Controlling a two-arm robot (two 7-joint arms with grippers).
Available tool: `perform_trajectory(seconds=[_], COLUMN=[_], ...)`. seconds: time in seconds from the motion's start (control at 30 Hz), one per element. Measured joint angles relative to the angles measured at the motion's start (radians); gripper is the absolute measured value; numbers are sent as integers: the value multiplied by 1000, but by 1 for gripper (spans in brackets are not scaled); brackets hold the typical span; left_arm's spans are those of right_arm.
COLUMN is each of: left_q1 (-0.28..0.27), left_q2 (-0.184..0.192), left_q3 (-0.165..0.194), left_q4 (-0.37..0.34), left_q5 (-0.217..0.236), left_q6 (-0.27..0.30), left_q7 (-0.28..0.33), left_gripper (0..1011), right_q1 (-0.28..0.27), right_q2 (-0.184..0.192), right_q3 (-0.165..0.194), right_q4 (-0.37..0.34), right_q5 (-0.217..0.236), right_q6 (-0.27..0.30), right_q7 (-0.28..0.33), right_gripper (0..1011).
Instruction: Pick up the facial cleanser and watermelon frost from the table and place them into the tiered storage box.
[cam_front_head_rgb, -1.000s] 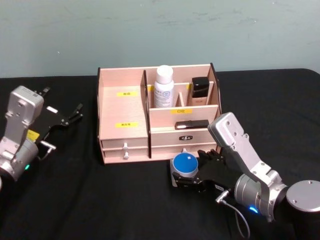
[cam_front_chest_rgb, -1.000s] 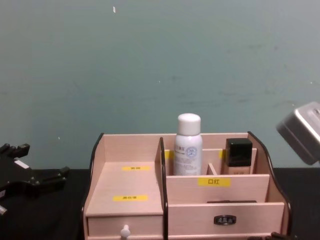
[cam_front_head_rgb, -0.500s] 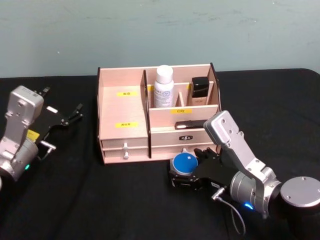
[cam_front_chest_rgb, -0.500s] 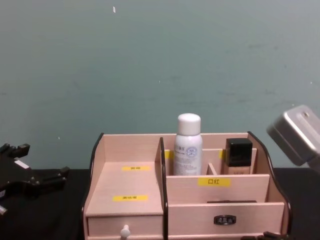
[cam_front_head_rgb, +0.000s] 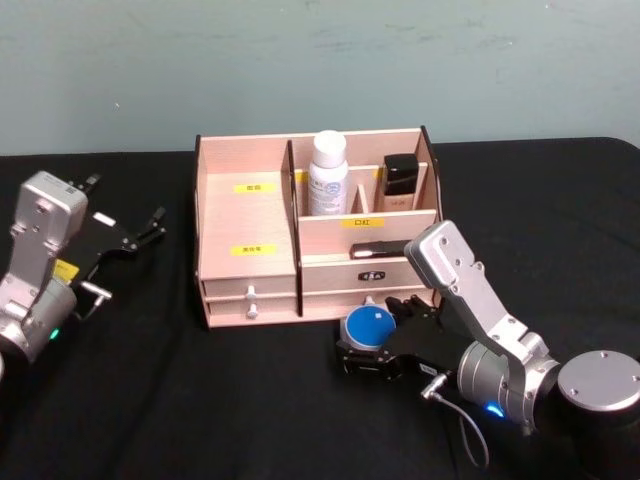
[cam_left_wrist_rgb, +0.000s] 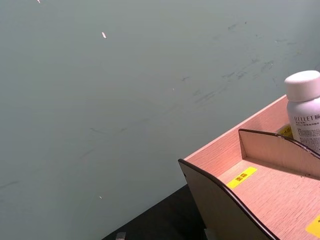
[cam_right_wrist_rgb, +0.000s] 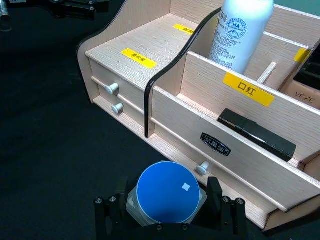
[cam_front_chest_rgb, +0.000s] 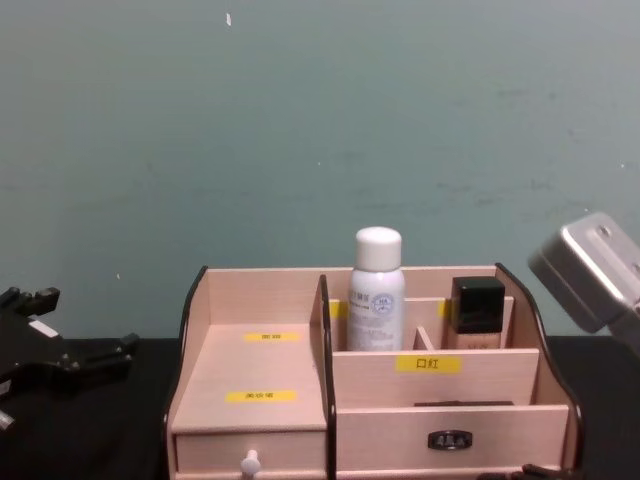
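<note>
A clear jar with a round blue lid (cam_front_head_rgb: 370, 325) (cam_right_wrist_rgb: 167, 192) sits on the black table just in front of the tiered storage box (cam_front_head_rgb: 248, 215) (cam_right_wrist_rgb: 210, 100) (cam_front_chest_rgb: 270, 360). My right gripper (cam_front_head_rgb: 368, 345) (cam_right_wrist_rgb: 165, 212) is open around this jar, one black finger on each side. A white bottle (cam_front_head_rgb: 327, 175) (cam_right_wrist_rgb: 242, 30) (cam_front_chest_rgb: 377, 295) stands upright in the box's back middle compartment. I cannot tell which of the two is the facial cleanser and which the watermelon frost. My left gripper (cam_front_head_rgb: 152, 228) is held open above the table, left of the box.
A black square bottle (cam_front_head_rgb: 401, 175) (cam_front_chest_rgb: 476, 310) stands in the back right compartment. A flat black item (cam_front_head_rgb: 383, 248) (cam_right_wrist_rgb: 255, 135) lies in the front right tray. The left stepped compartments (cam_left_wrist_rgb: 260, 170) hold nothing. Small drawers with knobs (cam_right_wrist_rgb: 112, 89) face me.
My right arm has shifted slightly left and lower, staying around the blue-lidded jar. The left arm has not moved.
</note>
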Motion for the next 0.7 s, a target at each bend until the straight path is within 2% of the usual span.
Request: perform_trajectory(seconds=[0.17,0.4,0.47,0.57,0.7], left_q1=[0,0,0,0,0], left_q2=[0,0,0,0,0], left_q3=[0,0,0,0,0], left_q4=[0,0,0,0,0], left_q5=[0,0,0,0,0], left_q6=[0,0,0,0,0], left_q7=[0,0,0,0,0], left_gripper=[1010,1010,1010,1010,1010], right_q1=[0,-1,-1,-1,-2], right_q2=[0,0,0,0,0], right_q3=[0,0,0,0,0], right_q4=[-1,-2,-2,-2,-2], right_q5=[0,0,0,0,0], right_q6=[0,0,1,0,0], right_q7=[-1,-1,-1,-2,-2], right_gripper=[996,857,772,728,729])
